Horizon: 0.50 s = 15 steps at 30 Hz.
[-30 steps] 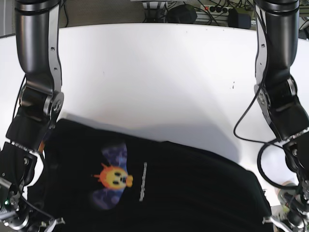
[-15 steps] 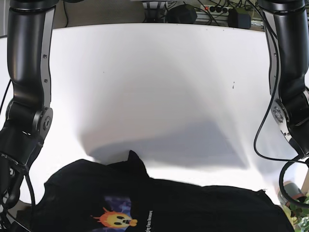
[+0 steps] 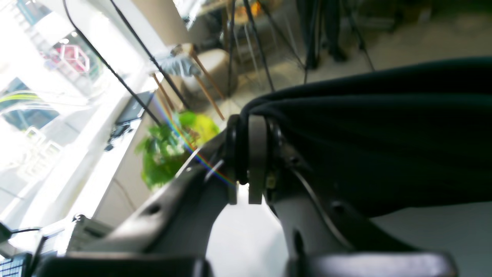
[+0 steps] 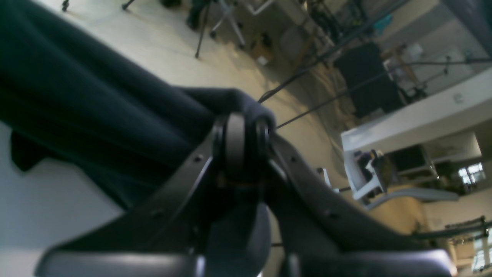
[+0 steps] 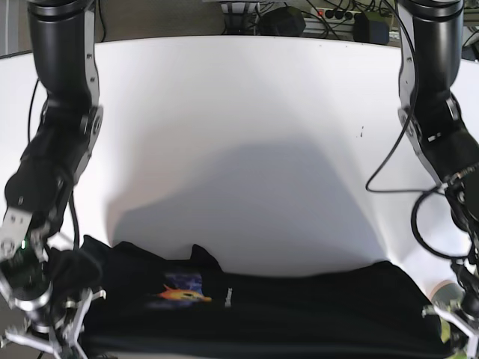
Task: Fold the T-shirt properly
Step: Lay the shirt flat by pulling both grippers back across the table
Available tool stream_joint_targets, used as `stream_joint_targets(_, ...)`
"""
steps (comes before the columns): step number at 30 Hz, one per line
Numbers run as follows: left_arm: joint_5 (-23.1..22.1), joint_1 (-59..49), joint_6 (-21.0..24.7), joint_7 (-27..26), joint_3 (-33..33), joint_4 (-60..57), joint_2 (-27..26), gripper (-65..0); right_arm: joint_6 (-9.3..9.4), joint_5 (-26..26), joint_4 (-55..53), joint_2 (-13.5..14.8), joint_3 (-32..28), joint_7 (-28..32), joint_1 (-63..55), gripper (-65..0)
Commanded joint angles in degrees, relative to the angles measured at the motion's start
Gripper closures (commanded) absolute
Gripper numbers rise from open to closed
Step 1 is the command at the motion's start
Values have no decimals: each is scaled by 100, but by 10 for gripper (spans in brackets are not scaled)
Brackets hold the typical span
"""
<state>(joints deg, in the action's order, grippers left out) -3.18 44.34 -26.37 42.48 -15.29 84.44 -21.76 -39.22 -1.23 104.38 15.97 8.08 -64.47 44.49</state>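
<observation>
T-shirt (image 5: 284, 307) hanging taut between both arms at table's (image 5: 239, 112) near edge; left gripper (image 3: 248, 161) and right gripper (image 4: 242, 146) each pinching its fabric.

T-shirt (image 5: 299, 307) lower part cut off by base view's bottom edge; chest print (image 5: 183, 290) blurred, foreshortened, unreadable.

Black T-shirt (image 5: 284, 307), orange print up, near table edge.

Left tool (image 3: 248, 161) and right tool (image 4: 241, 144) clamped, arms raised.
</observation>
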Motion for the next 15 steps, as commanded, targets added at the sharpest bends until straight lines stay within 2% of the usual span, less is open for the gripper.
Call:
stream_joint_targets(1,-20,-157,57,-156,-137,369,-79,0,41,-48,318,52,348,77,-128,-21)
stream_joint_targets(6,-20,-983,57,-156,-190,606,-70,0,41,-48,661,-247,797,77,-937,-21)
stream_joint_targets(11,-29,-2029,57,-156,-374,1098,-35,0,41,-39,978,-309,1096,77,-1904,-21)
stream_joint_targets(15,-29,-2680,-5,-156,-761,1292,211,0,-3,-39,1057,-616,1509,77,-2519,-21)
